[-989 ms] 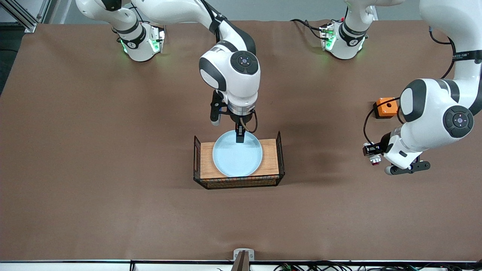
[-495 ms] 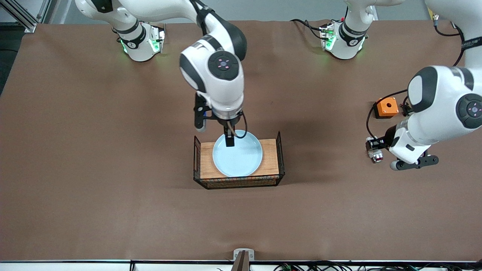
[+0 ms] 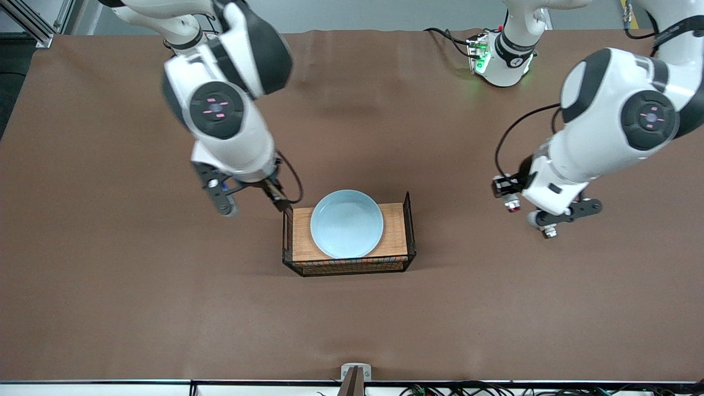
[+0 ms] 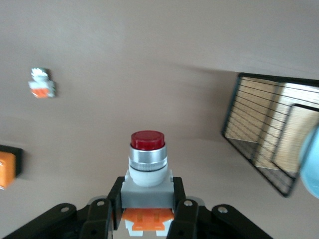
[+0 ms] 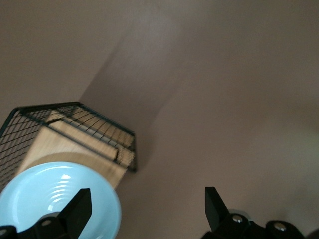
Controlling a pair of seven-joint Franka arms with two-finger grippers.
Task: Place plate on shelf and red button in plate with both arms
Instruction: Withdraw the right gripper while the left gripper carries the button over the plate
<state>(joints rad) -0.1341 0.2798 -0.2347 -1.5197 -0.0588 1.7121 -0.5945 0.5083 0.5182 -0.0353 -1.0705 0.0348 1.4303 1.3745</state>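
Withdrawn from the glossy pale blue plate [image 3: 346, 224] lying in the wire basket [image 3: 410, 231], the right gripper [image 3: 250, 201] hangs open and empty over the table, while the left gripper [image 3: 503, 190] has carried the small, rigid, light red button [image 4: 147, 162], pinched by its grey base, over the table toward the basket.

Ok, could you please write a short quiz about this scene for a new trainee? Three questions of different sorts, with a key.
1. True or false: the plate lies on the wooden board inside the wire basket.
2. What does the left hand hold? A) red button B) plate C) nothing
3. Fill in: the right hand, fingers apart, is over the bare table beside the ____.

Key
1. True.
2. A: the red button sits between its fingers, in the air over the table.
3. Basket.
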